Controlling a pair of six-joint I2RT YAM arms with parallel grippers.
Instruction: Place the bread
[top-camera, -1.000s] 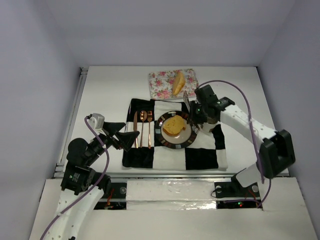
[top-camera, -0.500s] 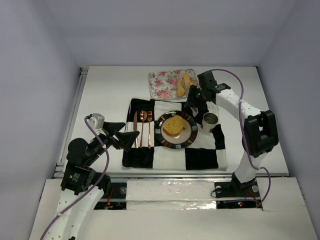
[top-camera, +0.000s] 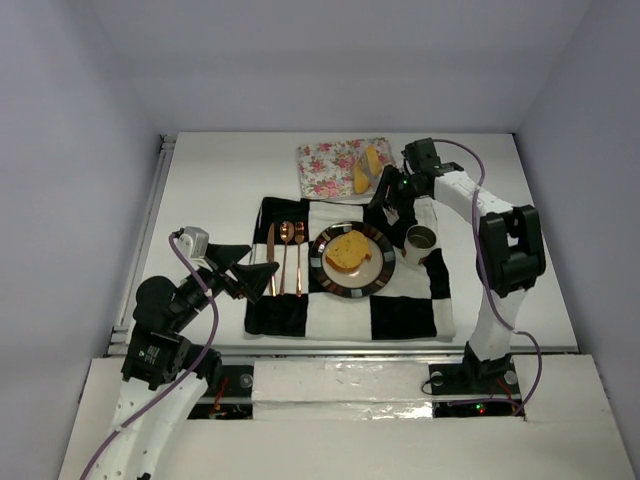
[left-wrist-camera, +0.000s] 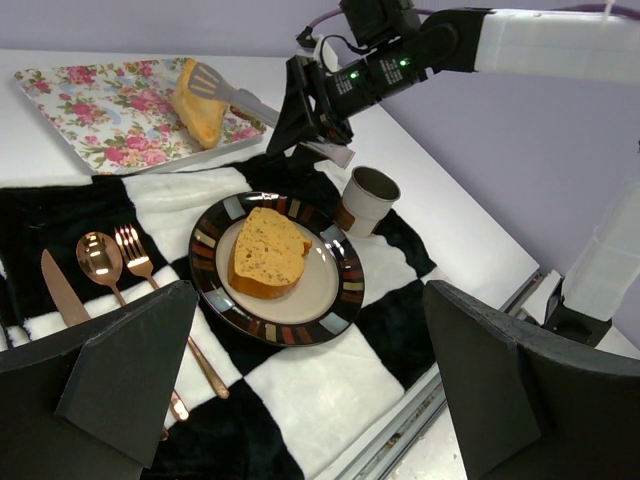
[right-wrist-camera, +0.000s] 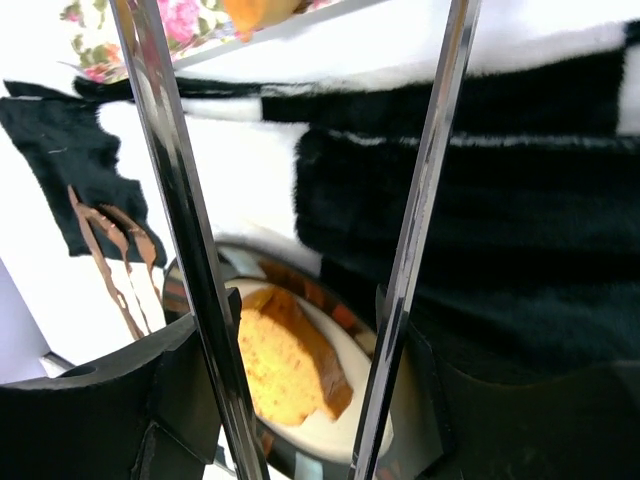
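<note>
Two pieces of bread lay well apart: the thick yellow slice (left-wrist-camera: 265, 250) sat flat on the striped plate (left-wrist-camera: 345, 290) in the middle of the checkered placemat (left-wrist-camera: 330, 385), while the croissant (left-wrist-camera: 205, 118) rested on the floral tray (left-wrist-camera: 100, 110) beyond the mat's far edge. The right gripper (left-wrist-camera: 312, 110) clasped a pair of metal tongs (left-wrist-camera: 235, 92) by their arms, which stood sprung apart in the right wrist view. One slotted blade lay against the top of the croissant; the other blade was hidden, so I could not tell whether the pastry was pinched. The left gripper (left-wrist-camera: 310, 400) hung fully spread and empty over the near left of the mat, beside the copper knife, spoon and fork (left-wrist-camera: 135, 265). The likeliest trouble, as I judged it, was a poor bite. If the tongs closed off-centre on that ridged, curved shape, it could squirt sideways off the tray or tilt and drop on the way. The path toward the plate passed close to the cup (left-wrist-camera: 368, 195) – a low carry could knock it over. The slice also took up much of the plate, so a careless release might leave the croissant on the rim, or shove the slice off.
</note>
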